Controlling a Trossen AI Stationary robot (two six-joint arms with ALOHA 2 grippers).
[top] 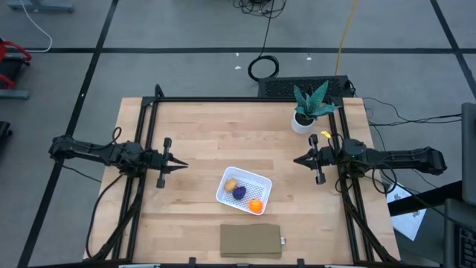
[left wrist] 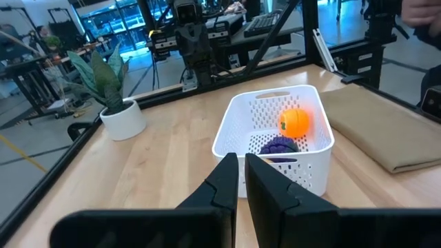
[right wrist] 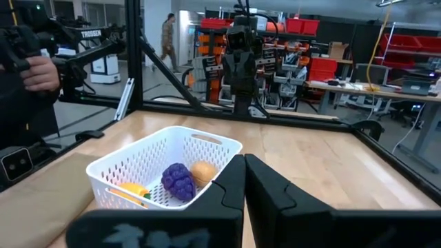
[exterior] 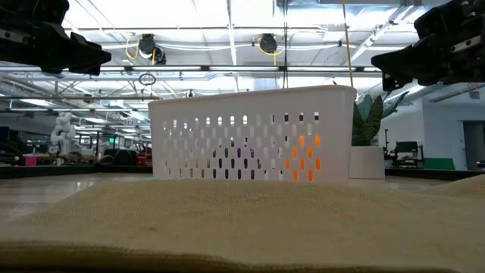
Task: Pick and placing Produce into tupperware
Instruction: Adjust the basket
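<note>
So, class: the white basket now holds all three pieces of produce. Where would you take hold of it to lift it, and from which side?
Grip the white basket by its rim, probably a short end wall with the handle slot, coming from above. The walls stand upright and thin, so fingers can straddle one. The left gripper and right gripper both sit clear of it, shut.

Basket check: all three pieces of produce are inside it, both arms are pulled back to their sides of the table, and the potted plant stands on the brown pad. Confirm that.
Not quite: the potted plant stands on the bare wood at the table's far right corner, not on the brown pad, as the high view shows. The rest holds: the orange, tan and purple pieces lie in the basket, and the left gripper and right gripper wait at their sides.
</note>
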